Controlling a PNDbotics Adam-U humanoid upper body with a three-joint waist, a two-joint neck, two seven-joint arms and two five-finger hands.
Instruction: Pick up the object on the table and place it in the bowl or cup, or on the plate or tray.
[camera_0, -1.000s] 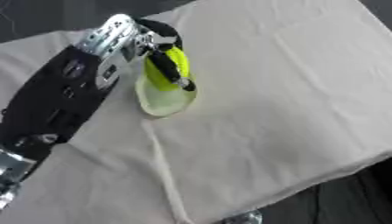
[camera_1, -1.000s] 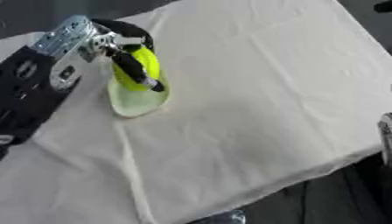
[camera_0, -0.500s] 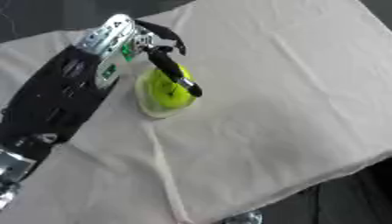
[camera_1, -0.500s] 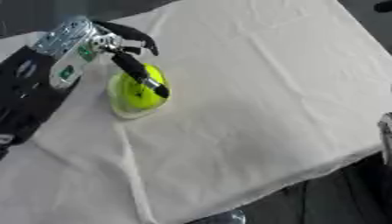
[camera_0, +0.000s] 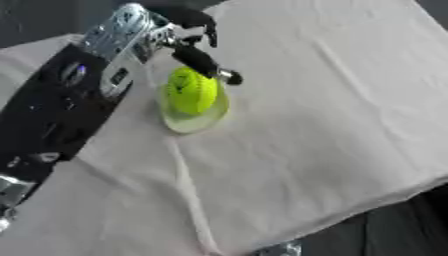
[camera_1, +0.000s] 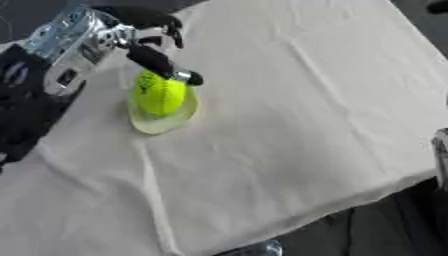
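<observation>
In the left eye view, a yellow-green ball sits in a small pale dish in the upper left of the frame, on a table covered with a cream cloth. The left hand hangs just above the ball at the top left — its fingers are spread apart and hold nothing, with one dark finger reaching down over the ball's upper right side, close to it or touching; I cannot tell which

In the right eye view, the ball and dish lie at the left, and the hand's other fingers curve clear above them — the black arm fills the left edge
</observation>
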